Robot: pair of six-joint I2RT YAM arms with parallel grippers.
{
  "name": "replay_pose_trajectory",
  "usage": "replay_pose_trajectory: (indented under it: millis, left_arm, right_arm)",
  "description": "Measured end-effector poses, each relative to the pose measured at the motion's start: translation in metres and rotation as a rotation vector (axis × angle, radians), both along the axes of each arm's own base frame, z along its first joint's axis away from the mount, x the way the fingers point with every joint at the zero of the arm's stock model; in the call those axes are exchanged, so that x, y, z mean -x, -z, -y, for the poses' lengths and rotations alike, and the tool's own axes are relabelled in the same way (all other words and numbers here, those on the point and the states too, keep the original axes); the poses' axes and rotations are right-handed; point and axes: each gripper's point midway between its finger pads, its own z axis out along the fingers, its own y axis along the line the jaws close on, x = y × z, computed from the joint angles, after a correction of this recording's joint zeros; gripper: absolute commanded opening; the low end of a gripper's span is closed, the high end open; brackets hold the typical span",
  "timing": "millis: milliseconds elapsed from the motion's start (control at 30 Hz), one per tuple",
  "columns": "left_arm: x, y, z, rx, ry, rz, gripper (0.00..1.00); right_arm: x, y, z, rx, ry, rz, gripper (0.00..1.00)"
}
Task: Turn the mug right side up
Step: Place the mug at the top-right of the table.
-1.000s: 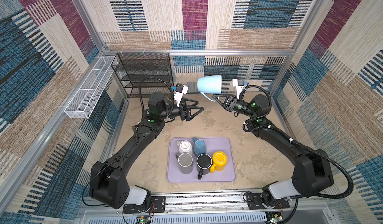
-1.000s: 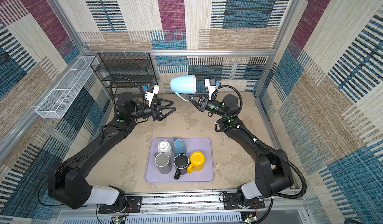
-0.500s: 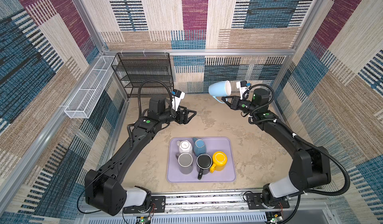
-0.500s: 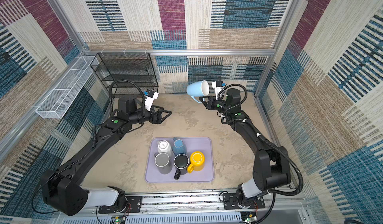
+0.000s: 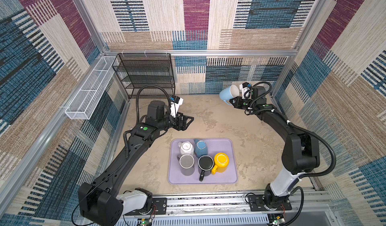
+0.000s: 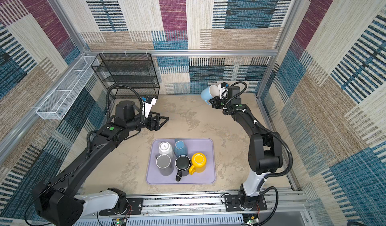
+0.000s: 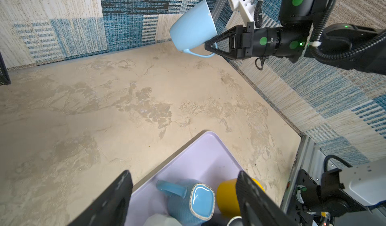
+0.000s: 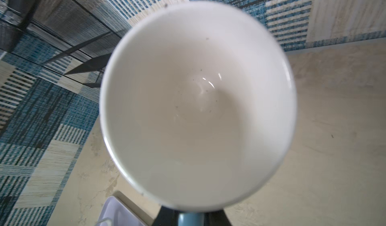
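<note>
A light blue mug (image 5: pixel 226 93) with a white inside hangs in the air near the back right corner, seen in both top views (image 6: pixel 207 94). My right gripper (image 5: pixel 231 102) is shut on its handle. The mug (image 7: pixel 193 29) is tilted, base down toward the table's middle and mouth up toward the right wrist. Its white inside (image 8: pixel 198 101) fills the right wrist view, with the handle between the right gripper (image 8: pixel 191 216) jaws. My left gripper (image 5: pixel 189 121) stands open and empty over the table, left of the middle, with the same gap showing in the left wrist view (image 7: pixel 183 179).
A lilac tray (image 5: pixel 231 178) near the front holds several upside-down mugs: white, teal, grey, black and yellow. A black wire rack (image 5: pixel 146 74) stands at the back left. A white mesh basket (image 5: pixel 89 93) hangs on the left wall.
The right arm has carried the mug right and lower toward the back corner, turning its mouth upward. The left arm has drawn back and down to the left, its gripper still open.
</note>
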Motion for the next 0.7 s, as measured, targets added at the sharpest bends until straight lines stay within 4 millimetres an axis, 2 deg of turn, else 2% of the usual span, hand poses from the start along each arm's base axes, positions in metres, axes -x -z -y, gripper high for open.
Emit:
replay_pose_trajectory:
  millis: [433, 700]
  left_arm:
    - [-0.003, 0.011, -0.010, -0.052, -0.056, -0.037, 0.78]
    - [-0.001, 0.012, -0.016, -0.072, -0.080, -0.038, 0.77]
  right_arm:
    - [-0.041, 0.060, 0.051, 0.193, 0.130, -0.115, 0.00]
    - [-0.057, 0.083, 0.078, 0.268, 0.181, -0.158, 0.00]
